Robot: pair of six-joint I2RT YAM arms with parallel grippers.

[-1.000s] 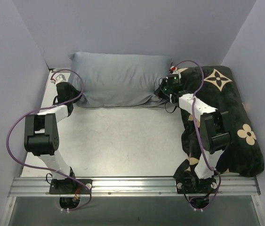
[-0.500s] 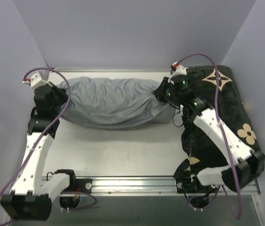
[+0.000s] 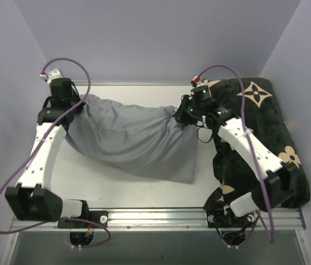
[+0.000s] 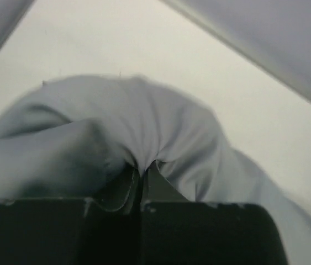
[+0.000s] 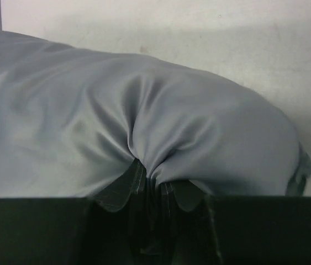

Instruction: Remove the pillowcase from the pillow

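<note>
The grey-blue pillowcase (image 3: pixel 136 138) hangs stretched between my two grippers above the table, its lower end sagging to the table near the front middle. My left gripper (image 3: pixel 77 106) is shut on its left corner; the pinched cloth shows in the left wrist view (image 4: pixel 144 127). My right gripper (image 3: pixel 182 114) is shut on its right corner; the bunched cloth shows in the right wrist view (image 5: pixel 144 127). No pillow is inside the case; it hangs thin and limp.
A black cushion with tan flower motifs (image 3: pixel 265 132) lies along the right side under my right arm. Grey walls enclose the table (image 3: pixel 122 182) at back, left and right. The metal rail (image 3: pixel 155 218) with the arm bases runs along the near edge.
Both grippers have lifted the pillowcase off the table by its two far corners. The case now hangs lower and sags toward the front; both arms have swung further up and out.
</note>
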